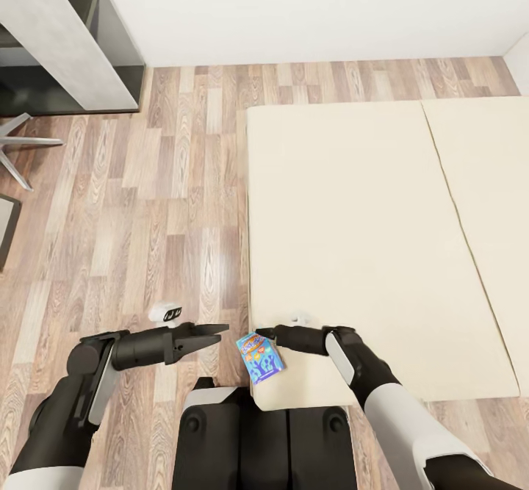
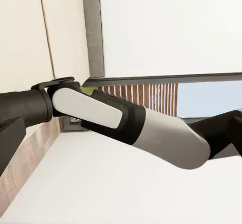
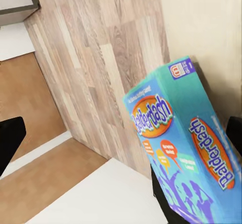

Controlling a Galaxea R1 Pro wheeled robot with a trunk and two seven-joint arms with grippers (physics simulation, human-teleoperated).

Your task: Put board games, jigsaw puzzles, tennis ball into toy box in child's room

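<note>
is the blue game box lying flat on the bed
Yes, the blue game box is lying flat by the right tool at the bed's near corner.

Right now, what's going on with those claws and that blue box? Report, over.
Right claw open at the blue game box, at the bed's near corner. Left claw empty, over the floor. Nothing blocking.
</note>
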